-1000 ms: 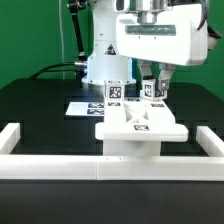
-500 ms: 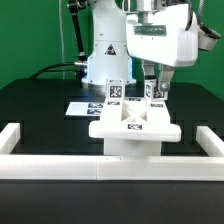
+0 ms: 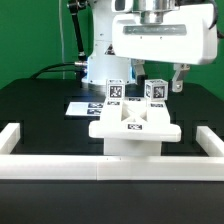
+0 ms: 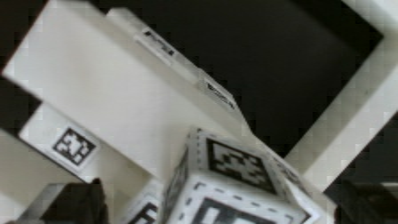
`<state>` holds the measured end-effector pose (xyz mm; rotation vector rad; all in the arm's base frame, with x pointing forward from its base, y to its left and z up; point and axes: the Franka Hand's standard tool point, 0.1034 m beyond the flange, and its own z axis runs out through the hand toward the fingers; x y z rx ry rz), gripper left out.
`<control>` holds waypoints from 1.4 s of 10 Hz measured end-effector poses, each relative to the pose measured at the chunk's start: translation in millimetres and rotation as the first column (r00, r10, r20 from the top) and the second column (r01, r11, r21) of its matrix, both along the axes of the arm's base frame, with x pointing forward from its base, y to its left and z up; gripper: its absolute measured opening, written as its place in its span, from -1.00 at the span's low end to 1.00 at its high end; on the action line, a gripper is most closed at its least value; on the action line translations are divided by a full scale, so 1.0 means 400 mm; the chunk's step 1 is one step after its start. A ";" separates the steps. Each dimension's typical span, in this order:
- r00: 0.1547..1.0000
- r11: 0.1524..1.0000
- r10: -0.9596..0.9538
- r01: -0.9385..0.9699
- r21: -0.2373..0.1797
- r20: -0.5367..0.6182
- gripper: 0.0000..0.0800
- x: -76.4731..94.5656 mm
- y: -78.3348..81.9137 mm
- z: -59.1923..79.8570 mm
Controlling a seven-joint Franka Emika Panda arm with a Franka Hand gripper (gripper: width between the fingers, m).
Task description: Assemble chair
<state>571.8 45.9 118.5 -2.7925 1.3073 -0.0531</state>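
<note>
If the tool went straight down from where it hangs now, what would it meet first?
Most likely the tagged upright post of the chair, which stands between the open tool's fingers. The wrist view shows the post's top close below the camera. Depth is unclear, so the fingers might pass either side.

end effector spread above chair

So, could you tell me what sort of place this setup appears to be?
Most likely a robotics lab test bench: a black table fenced by a white border rail, tagged white chair parts in the middle, a marker board fixed on the table, and a green backdrop behind.
</note>
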 end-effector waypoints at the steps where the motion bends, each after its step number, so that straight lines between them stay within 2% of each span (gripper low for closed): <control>1: 0.996 0.996 0.093 -0.093 -0.008 0.005 0.62 0.001 0.006 0.000; 5: 0.916 0.916 0.400 -0.400 -0.033 0.021 0.62 0.005 0.011 0.002; 7: 0.839 0.839 0.544 -0.543 -0.046 0.020 0.62 0.005 0.012 0.001; 11: 0.688 0.687 0.726 -0.724 -0.067 0.010 0.62 0.005 0.004 0.001; 12: 0.683 0.682 0.730 -0.728 -0.068 0.008 0.62 0.005 0.004 0.001; 14: 0.684 0.683 0.730 -0.728 -0.068 0.008 0.01 0.005 0.004 0.001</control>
